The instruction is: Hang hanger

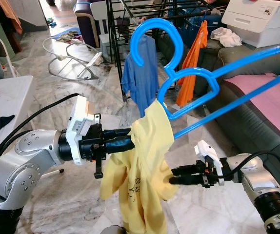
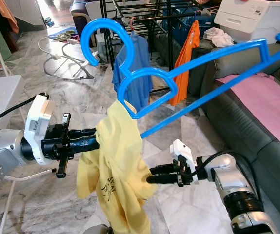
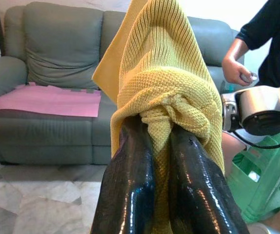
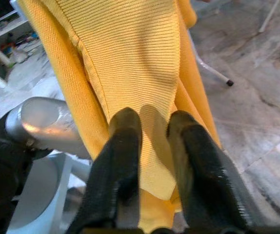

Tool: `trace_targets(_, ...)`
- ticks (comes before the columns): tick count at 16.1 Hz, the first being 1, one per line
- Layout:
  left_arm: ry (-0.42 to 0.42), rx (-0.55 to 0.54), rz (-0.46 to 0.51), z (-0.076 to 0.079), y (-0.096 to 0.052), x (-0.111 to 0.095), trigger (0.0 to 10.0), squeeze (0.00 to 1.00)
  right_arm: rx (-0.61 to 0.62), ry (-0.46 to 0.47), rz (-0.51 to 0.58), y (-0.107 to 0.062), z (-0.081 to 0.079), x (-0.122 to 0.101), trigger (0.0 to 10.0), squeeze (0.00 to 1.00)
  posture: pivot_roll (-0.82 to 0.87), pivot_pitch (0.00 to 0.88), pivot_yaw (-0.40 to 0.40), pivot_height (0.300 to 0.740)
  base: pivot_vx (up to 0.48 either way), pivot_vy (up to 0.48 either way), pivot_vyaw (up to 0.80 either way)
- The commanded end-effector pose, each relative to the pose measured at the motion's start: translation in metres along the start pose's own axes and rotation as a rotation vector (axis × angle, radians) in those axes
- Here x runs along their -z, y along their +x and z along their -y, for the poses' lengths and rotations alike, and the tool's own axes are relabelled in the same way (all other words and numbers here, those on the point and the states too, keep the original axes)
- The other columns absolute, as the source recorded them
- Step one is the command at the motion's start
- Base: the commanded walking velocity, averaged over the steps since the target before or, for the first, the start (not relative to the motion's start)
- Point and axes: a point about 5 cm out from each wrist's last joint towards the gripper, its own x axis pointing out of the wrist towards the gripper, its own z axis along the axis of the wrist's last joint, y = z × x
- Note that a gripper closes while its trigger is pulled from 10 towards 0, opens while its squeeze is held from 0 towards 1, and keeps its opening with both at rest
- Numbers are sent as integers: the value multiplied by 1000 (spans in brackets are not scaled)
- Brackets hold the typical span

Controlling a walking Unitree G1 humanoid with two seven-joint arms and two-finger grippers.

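Left claw pinches yellow shirt (image 1: 140, 165), right claw (image 1: 171, 179) open at it; blue hanger (image 1: 189, 83) above.

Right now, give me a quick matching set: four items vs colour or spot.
Items:
1. hanger
2. shirt
3. mat
4. printer

Matches:
A. pink, lying on the sofa
B. white, top right behind the sofa
C. blue, hook up, over the shirt
D. yellow, bunched in the left end effector

Pairs: 1-C, 2-D, 3-A, 4-B
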Motion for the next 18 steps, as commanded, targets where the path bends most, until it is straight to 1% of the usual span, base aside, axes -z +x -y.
trace_targets(1, 58, -9, 16, -2, -1, -9, 0, 0, 27, -31, 22, -2, 3, -6, 0, 0, 16, 30, 32, 740, 0, 0, 0)
trace_targets(4, 59, -32, 18, -4, -4, -7, 0, 0, 64, -48, 32, -5, 7, -12, 0, 0, 16, 30, 32, 740, 0, 0, 0)
trace_targets(8, 59, -41, 19, -7, -4, -4, 0, 0, 75, -48, 32, -5, 8, -11, 0, 0, 11, 27, 28, 740, 0, 0, 0)
trace_targets(12, 71, -94, 13, -12, -7, 1, 0, 0, 103, -51, 26, -6, 9, -9, 0, 0, 11, 29, 26, 740, 0, 0, 0)
trace_targets(13, 85, -121, 9, -14, -9, 3, 0, 0, 124, -58, 17, -7, 11, -9, 0, 0, 11, 29, 26, 740, 0, 0, 0)
trace_targets(15, 126, -208, -7, -21, -15, 9, 0, 0, 253, -110, -14, -12, 21, -10, 0, 0, 9, 27, 26, 740, 0, 0, 0)
trace_targets(16, 154, -258, -28, -25, -21, 14, 0, 0, 373, -147, -42, -16, 29, -12, 0, 0, 9, 27, 26, 740, 0, 0, 0)
trace_targets(17, 179, -331, -82, -29, -32, 25, 0, 0, 636, -225, -83, -32, 47, -24, 0, 0, 10, 27, 28, 740, 0, 0, 0)
trace_targets(18, 180, -347, -96, -29, -36, 28, 0, 0, 701, -256, -90, -37, 51, -29, 0, 0, 10, 27, 28, 740, 0, 0, 0)
